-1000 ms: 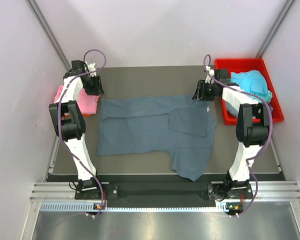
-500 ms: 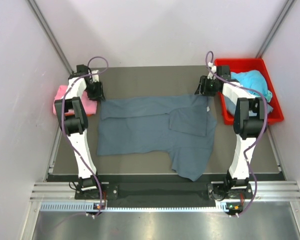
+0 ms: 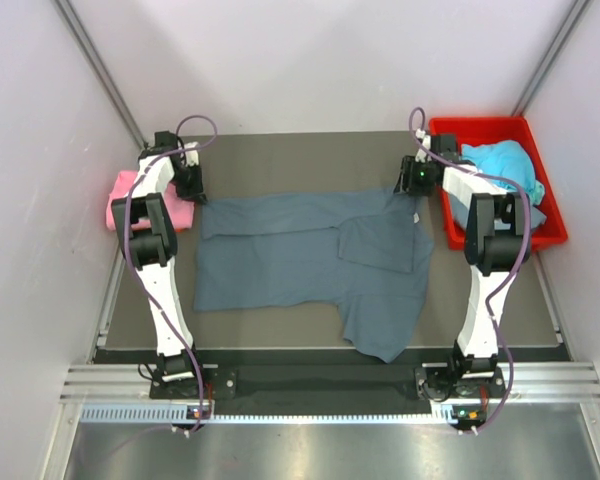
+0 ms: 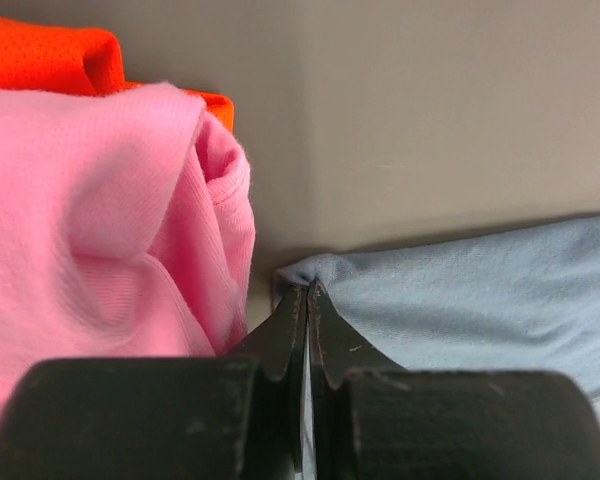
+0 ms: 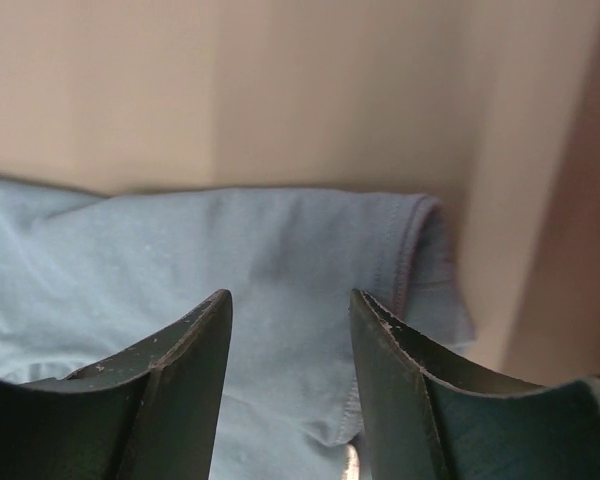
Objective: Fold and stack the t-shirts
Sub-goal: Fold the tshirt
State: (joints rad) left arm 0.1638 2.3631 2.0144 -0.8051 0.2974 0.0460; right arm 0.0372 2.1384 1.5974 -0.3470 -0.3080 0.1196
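Observation:
A slate blue-grey t-shirt (image 3: 300, 255) lies spread across the table, one sleeve folded onto its body. My left gripper (image 3: 198, 198) is at its far left corner. In the left wrist view that gripper (image 4: 307, 290) is shut on a pinch of the slate cloth (image 4: 480, 290), right beside the pink t-shirt (image 4: 90, 220). My right gripper (image 3: 408, 190) is at the far right corner; in the right wrist view it (image 5: 290, 300) stands open, fingers straddling the slate cloth (image 5: 280, 240) near the hem. A turquoise t-shirt (image 3: 500, 165) lies in the red bin (image 3: 485, 128).
The pink t-shirt (image 3: 125, 195) lies folded at the table's far left edge, with an orange cloth (image 4: 50, 55) under it. The red bin stands at the far right, close to my right arm. Grey walls enclose the table on three sides.
My left gripper has shut on the slate t-shirt's far left corner. Both grippers have come down to the shirt's far edge.

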